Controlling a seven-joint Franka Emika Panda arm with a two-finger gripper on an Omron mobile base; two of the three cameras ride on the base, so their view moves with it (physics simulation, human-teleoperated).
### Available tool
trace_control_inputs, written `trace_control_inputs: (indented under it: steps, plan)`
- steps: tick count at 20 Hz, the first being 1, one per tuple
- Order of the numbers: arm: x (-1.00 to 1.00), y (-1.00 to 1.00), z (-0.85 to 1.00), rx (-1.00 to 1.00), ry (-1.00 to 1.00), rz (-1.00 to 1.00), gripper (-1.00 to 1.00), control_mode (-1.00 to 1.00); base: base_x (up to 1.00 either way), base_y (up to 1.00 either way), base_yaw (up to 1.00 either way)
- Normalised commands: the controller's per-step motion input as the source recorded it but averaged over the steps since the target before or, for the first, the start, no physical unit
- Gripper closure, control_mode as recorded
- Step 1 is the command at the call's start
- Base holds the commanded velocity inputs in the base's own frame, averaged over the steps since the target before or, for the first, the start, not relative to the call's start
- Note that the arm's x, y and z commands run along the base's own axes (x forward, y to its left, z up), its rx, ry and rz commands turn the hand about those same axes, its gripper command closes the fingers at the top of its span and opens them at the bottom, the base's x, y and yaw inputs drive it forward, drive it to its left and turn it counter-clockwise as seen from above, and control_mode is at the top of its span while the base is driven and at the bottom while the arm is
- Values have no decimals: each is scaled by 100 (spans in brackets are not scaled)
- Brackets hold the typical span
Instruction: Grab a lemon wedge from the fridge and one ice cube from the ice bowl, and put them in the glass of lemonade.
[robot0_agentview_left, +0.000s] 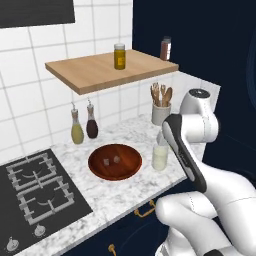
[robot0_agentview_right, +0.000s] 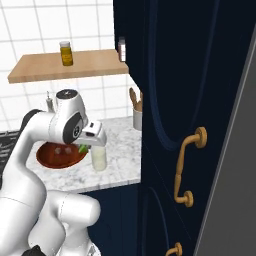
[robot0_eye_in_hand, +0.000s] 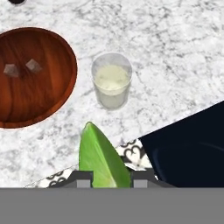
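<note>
From the left base view, the wide reddish-brown wooden ice bowl (robot0_agentview_left: 115, 161) sits on the white marbled counter (robot0_agentview_left: 125, 195) with two small pale cubes (robot0_agentview_left: 112, 160) inside. The small clear glass of pale lemonade (robot0_agentview_left: 160, 156) stands just beside the bowl, partly behind the white arm.

From the right base view, the gripper (robot0_agentview_right: 85, 147) hangs above the counter between bowl and glass, and a bit of green shows under it, probably the wedge, though it is small here.

In the hand view, the bright green lemon wedge (robot0_eye_in_hand: 101, 159) is clamped between the two dark fingertips (robot0_eye_in_hand: 83, 180), its pointed end toward the glass, which stands apart from it with the bowl beside.
</note>
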Motion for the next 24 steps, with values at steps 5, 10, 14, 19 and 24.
trace_control_inputs:
  steps: [5, 10, 14, 19, 24]
  plan:
    - [32, 0, -1, 0, -1, 0, 100, -100, 0, 0, 0]
    - [61, 0, 0, 0, 5, -5, 100, -100, 0, 0, 0]
    - [40, 0, -10, 0, 30, -5, 100, -100, 0, 0, 0]
    - [12, 0, -1, 0, 5, 0, 100, -100, 0, 0, 0]
    - [32, 0, 2, 0, 5, 0, 100, -100, 0, 0, 0]
